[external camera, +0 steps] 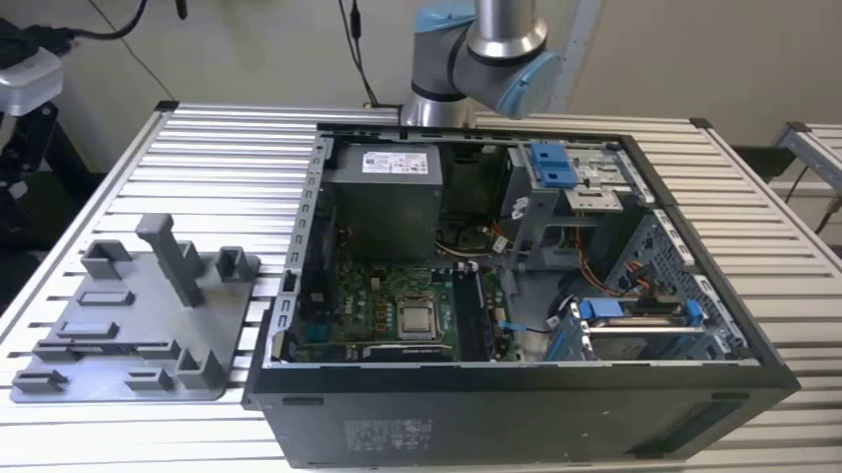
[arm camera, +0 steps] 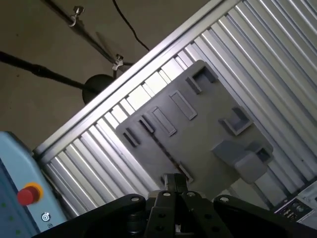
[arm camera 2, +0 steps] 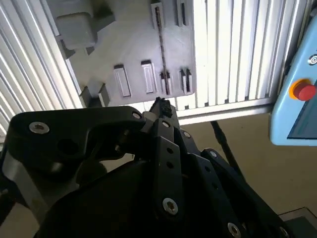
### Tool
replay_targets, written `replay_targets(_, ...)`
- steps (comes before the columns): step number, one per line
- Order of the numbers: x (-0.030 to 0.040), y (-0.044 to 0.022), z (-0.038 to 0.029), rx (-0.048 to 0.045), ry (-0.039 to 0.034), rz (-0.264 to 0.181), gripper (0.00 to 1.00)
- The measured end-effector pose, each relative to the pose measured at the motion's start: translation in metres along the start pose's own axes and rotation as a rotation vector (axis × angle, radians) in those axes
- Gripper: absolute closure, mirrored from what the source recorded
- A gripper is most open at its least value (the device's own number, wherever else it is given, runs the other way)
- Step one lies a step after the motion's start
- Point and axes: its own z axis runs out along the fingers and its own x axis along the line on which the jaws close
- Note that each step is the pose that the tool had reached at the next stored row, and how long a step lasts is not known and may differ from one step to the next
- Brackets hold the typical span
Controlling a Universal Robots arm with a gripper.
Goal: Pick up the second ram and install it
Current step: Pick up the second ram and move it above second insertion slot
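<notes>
The second ram [arm camera 2: 161,44] stands on edge in a long slot of the grey holder plate [arm camera 2: 129,44], showing as a thin dark strip. In the first wrist view the same ram [arm camera: 164,151] runs along the plate [arm camera: 198,114]. My gripper [arm camera 2: 161,105] hangs well above the plate's near edge, apart from the ram. Its fingertips meet with nothing between them, so it is shut, as the first wrist view also shows of the gripper [arm camera: 173,181]. In the exterior view the plate [external camera: 224,325] lies at the left of the open computer case [external camera: 526,414].
Inside the case lie the motherboard [external camera: 375,296] with a square silver processor [external camera: 420,319], a grey power supply [external camera: 385,187] and blue drive brackets [external camera: 632,308]. The slatted metal table [external camera: 224,148] carries everything. A blue pendant with a red button [arm camera 2: 303,91] stands off the table.
</notes>
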Motion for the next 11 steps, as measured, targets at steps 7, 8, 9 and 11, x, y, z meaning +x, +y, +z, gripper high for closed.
replay_targets(7, -0.0007, 0.0005, 0.0016, 0.0043, 0.0043, -0.115, 0.89)
replay_targets(8, -0.0008, 0.0006, 0.0018, 0.0049, 0.0049, -0.130, 0.89)
replay_targets(9, -0.0010, 0.0007, 0.0021, 0.0055, 0.0055, -0.146, 0.89)
replay_targets(11, -0.0012, 0.0008, 0.0025, 0.0065, 0.0066, -0.175, 0.89)
